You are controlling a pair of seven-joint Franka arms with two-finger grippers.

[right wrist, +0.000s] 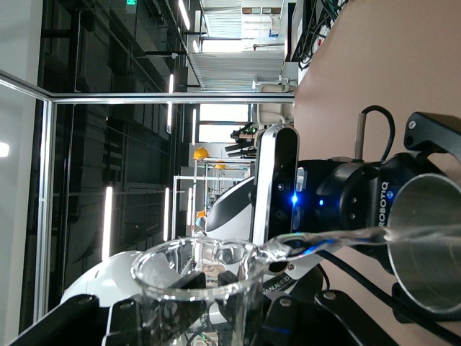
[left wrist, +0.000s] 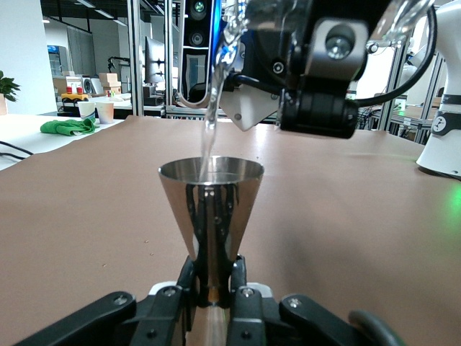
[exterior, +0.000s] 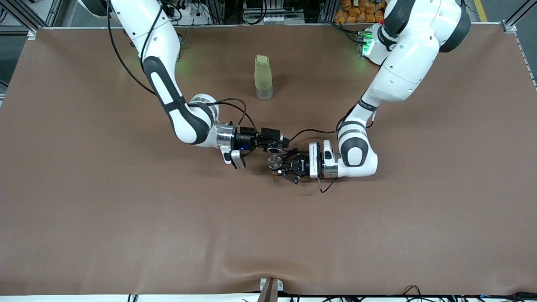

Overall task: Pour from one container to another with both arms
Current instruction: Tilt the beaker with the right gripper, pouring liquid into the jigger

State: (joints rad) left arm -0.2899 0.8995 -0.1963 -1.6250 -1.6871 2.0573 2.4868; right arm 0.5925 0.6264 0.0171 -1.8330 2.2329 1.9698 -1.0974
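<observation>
**Pouring water into the steel cup, mid-stream**

I work at a wide desk [exterior: 84, 209] covered in brown cloth, and my two white arms meet over its middle.

My right arm [exterior: 176, 105] reaches in from the right arm's end of the desk. Its right pincer [exterior: 275, 144] is clamped on a clear glass beaker [right wrist: 198, 277], tipped on its side so the spout sits above the cup's mouth.

My left arm [exterior: 394, 71] comes in low from the other end. Its left pincer [exterior: 285, 164] is closed tight around the narrow waist of a steel measuring cup [left wrist: 211, 216], holding it upright and steady, just under the beaker, to catch the pour without spilling.

A thin stream of water [left wrist: 210, 122] falls from the beaker's lip into the cup's open top. I judge the pour to be under way, not finished.

A tall pale green bottle [exterior: 263, 77] stands alone, farther from the front camera than both pincers, untouched.
</observation>
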